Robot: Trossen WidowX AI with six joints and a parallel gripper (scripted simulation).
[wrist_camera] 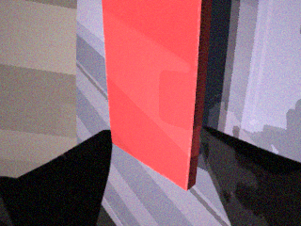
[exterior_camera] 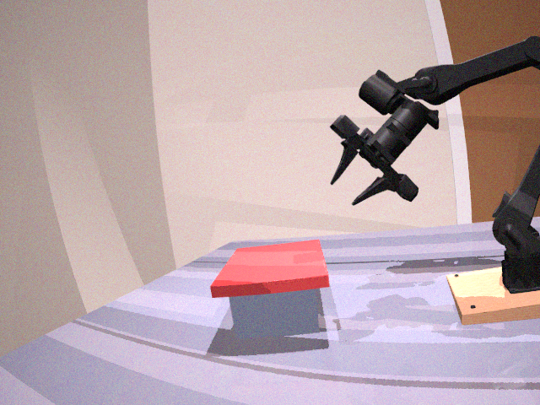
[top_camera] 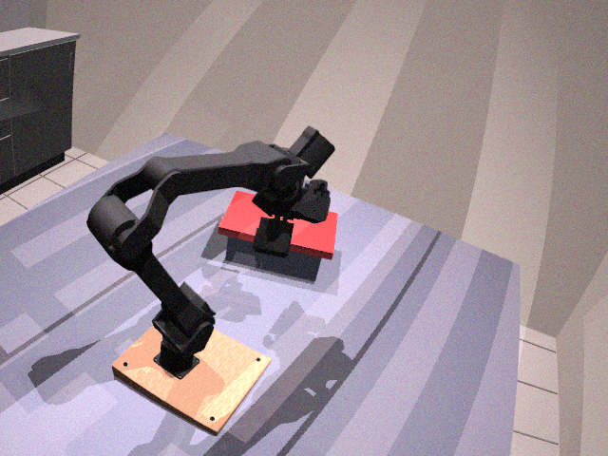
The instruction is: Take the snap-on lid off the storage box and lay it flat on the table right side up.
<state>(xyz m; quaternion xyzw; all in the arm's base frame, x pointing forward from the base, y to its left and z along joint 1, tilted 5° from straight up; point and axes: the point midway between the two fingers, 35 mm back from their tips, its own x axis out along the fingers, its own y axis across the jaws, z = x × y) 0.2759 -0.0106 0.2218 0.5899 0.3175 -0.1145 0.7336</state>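
The red snap-on lid (top_camera: 313, 230) (exterior_camera: 270, 263) (wrist_camera: 150, 71) sits flat on the grey-blue storage box (top_camera: 290, 265) (exterior_camera: 274, 309) near the table's far side. Its rim overhangs the box walls. My gripper (top_camera: 273, 245) (exterior_camera: 344, 191) (wrist_camera: 156, 136) is open about halfway and holds nothing. It hangs well above the table, tilted down toward the lid. In the exterior view it is up and to the right of the lid, clear of it. In the wrist view the lid's long edge runs between the two dark fingers.
The arm stands on a wooden base plate (top_camera: 230, 383) (exterior_camera: 475, 296) at the near side of the table. A dark cabinet (top_camera: 34, 98) stands on the floor at the far left. The table's right edge (top_camera: 513, 343) drops to a tiled floor.
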